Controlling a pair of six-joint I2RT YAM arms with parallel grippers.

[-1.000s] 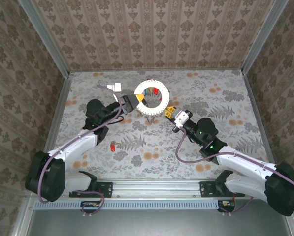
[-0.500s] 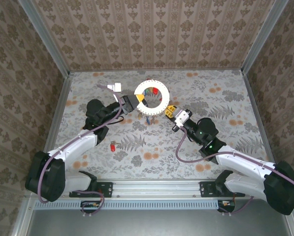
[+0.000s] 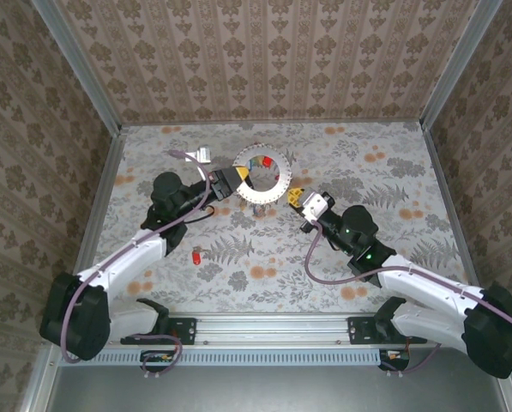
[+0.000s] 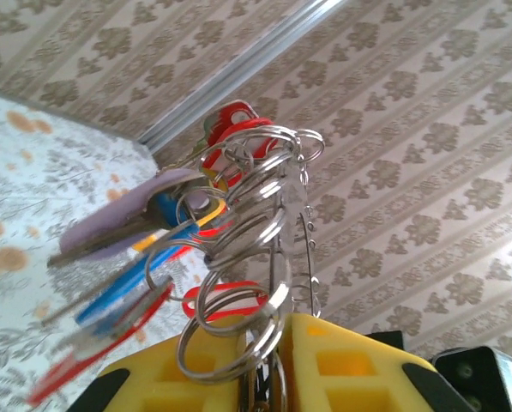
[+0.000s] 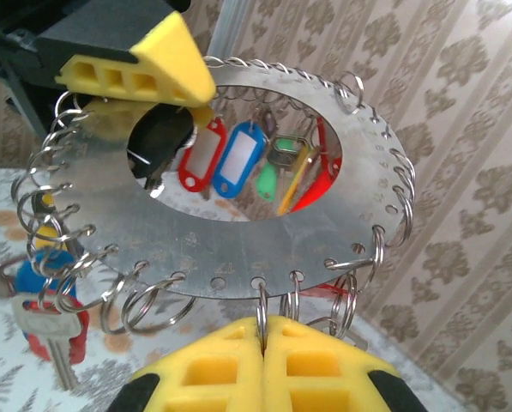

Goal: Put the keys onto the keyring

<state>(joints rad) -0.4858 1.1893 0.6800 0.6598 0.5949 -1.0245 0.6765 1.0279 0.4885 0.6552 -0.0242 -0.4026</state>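
Pale grey metal makes the keyring (image 3: pixel 280 178), a flat toothed plate with a wide hole, and it seems to be held above the table (image 3: pixel 264 249) between both arms. The left gripper (image 3: pixel 239 175) has its yellow pads opening around the rim at 9 o'clock, and the right gripper (image 5: pixel 264 339) has its pads pressed together on the rim at about 4 o'clock. Being round, the keyring has no long axis; its flat face looks upward, and the keys (image 5: pixel 238 159) already on it hang below. One loose red key (image 3: pixel 195 255) lies on the table at 7 o'clock from the keyring, well apart, and nearer to the left arm, I judge; it is too small to tell its long axis.
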